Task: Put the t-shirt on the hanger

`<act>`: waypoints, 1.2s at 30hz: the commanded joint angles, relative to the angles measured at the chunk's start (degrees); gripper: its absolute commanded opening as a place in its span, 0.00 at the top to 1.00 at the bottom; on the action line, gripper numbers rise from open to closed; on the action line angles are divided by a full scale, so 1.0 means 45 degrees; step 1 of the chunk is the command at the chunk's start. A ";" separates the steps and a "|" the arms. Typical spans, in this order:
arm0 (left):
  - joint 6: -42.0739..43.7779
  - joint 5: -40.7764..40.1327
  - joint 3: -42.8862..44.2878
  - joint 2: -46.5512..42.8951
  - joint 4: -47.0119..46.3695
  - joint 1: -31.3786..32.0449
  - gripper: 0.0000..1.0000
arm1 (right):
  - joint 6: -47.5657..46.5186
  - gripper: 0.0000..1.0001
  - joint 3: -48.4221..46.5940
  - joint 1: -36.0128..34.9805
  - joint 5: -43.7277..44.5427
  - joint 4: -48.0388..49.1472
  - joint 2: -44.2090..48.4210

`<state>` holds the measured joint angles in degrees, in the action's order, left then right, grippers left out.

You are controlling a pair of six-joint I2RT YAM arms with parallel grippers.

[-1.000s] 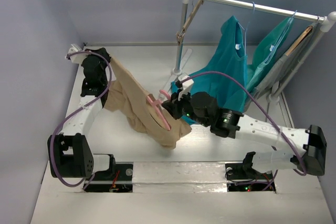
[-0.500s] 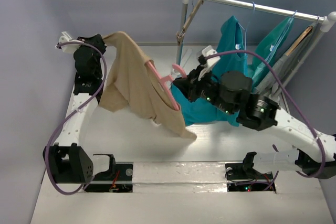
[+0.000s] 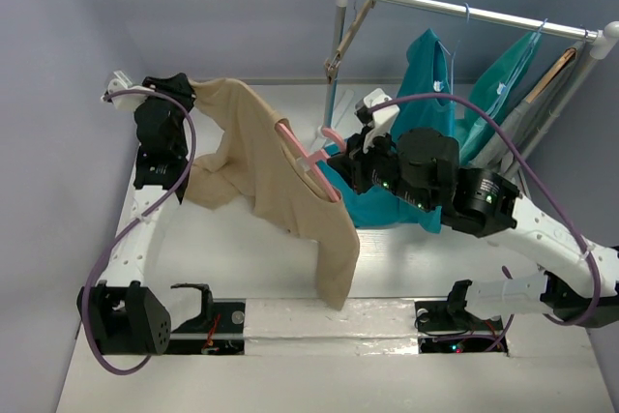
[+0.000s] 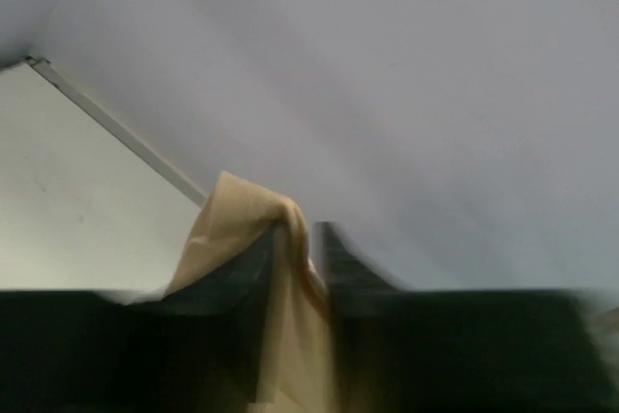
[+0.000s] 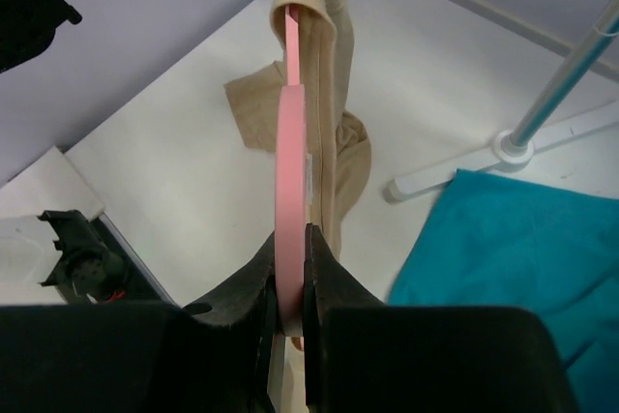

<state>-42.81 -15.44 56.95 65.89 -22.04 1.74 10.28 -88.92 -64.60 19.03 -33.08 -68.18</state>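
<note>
Top view, centre-left: the t-shirt [image 3: 261, 166] is off the table [image 3: 222, 258] and slung between the two arms.

Left gripper [image 3: 186, 90], upper left of frame, is raised high. In the left wrist view its fingers are drawn in narrow, with a fold of tan cloth nipped between them. Judgement: the corner is held high so the shirt hangs open and taut, not bunched.

Right gripper [image 5: 288, 244] is clamped tight on the hanger [image 5: 288, 142]. In the right wrist view the pink rim is seen edge-on between the fingers, running up the middle of the frame. The grip sits close to the hook end. Judgement: this leaves the long arm free to reach into the cloth.

- In the top view the hanger's arm slants from centre toward lower centre and runs into the tan fabric. The far tip is hidden, so I cannot tell how far in it is.
- The shirt's loose end dangles down to lower centre, near the front edge of the table.
- A second fold of shirt hangs at centre-left, below the left gripper.
- Teal garments [image 3: 426, 113] hang on the rack [image 3: 464, 12] at upper right, with one pooled on the table just behind the right wrist. They are beside the work but not part of it.

Judgement: threading is nearly done. The shirt is draped on both sides, with both ends of the hanger inside its neck. The risk is the cloth sliding off the sloped arm.
</note>
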 commanded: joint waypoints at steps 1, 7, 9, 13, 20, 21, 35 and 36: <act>0.0333 0.0674 -0.0446 -0.0676 -0.0453 -0.0093 0.66 | -0.0078 1.00 -0.0396 -0.0098 -0.0029 0.0066 -0.0121; 0.0894 -0.0096 -0.2846 -0.3193 -0.0338 0.3131 0.41 | -0.0370 1.00 -0.0667 -0.0098 0.0438 -0.0168 -0.0472; 0.1463 -0.1833 -0.3278 -0.4228 0.0014 0.5326 0.42 | -0.0430 1.00 -0.0785 -0.0098 0.0634 -0.0343 -0.0861; 0.0923 -0.3113 -0.5363 -0.6004 -0.0314 0.8825 0.55 | -0.0489 1.00 -0.0942 0.0155 0.0929 -0.0345 -0.1254; -0.0935 -0.1063 -0.6875 -0.6227 -0.2931 1.0180 0.42 | -0.0274 1.00 -0.0844 0.0390 0.0635 -0.0071 -0.1566; -0.1130 -0.0945 -0.6777 -0.6030 -0.3088 1.0180 0.42 | -0.0235 1.00 -0.0806 0.0390 0.0616 -0.0071 -0.1606; -0.2303 -0.1100 -0.6836 -0.3726 -0.5825 1.0317 0.44 | 0.0097 1.00 -0.0240 0.0507 0.0264 0.0143 -0.1548; -0.2323 -0.1080 -0.6758 -0.3588 -0.5824 1.0317 0.45 | 0.0117 1.00 -0.0220 0.0507 0.0225 0.0183 -0.1548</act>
<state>-52.03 -20.71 25.82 48.51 -42.63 47.94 10.35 -89.47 -62.65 20.91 -36.86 -75.90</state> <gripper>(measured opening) 0.557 0.121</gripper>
